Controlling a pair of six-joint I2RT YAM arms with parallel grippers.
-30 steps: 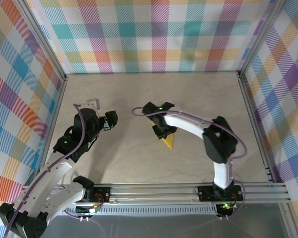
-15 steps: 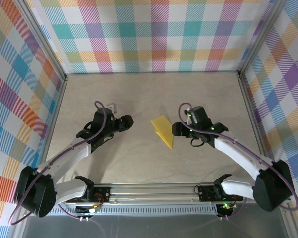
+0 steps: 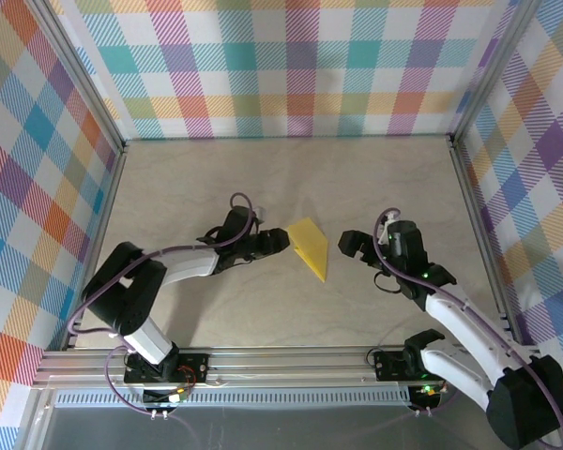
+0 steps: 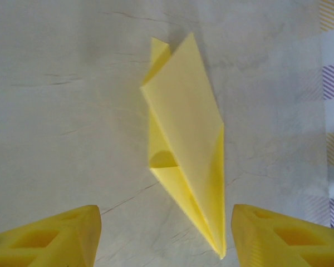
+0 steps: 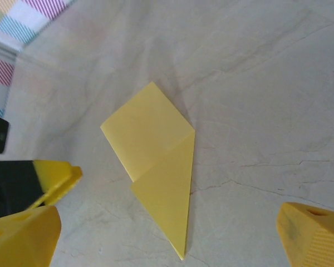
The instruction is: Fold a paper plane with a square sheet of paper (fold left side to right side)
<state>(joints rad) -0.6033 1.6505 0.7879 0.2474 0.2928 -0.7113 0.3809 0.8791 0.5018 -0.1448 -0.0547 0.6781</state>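
The yellow sheet of paper (image 3: 310, 246) lies flat mid-table, folded into a narrow, pointed paper-plane shape with its tip toward the near edge. My left gripper (image 3: 281, 242) sits low just left of it and is open. In the left wrist view the paper (image 4: 183, 133) lies ahead, and its tip reaches between the yellow fingers (image 4: 55, 239) without touching them. My right gripper (image 3: 357, 248) stands wide open a short way right of the paper. The right wrist view shows the paper (image 5: 156, 161) ahead of that gripper (image 5: 167, 245), untouched, with the left gripper's fingertip (image 5: 55, 177) beside it.
Plaid walls close in the beige table (image 3: 291, 178) on three sides. An aluminium rail (image 3: 310, 361) runs along the near edge, and a metal frame post (image 3: 479, 234) lines the right side. The arms' purple cables trail behind both wrists.
The right gripper let go of the paper, pulled back to the right and opened wide. The left arm reached from the far left across to the paper's left edge, its jaws narrowing a little.
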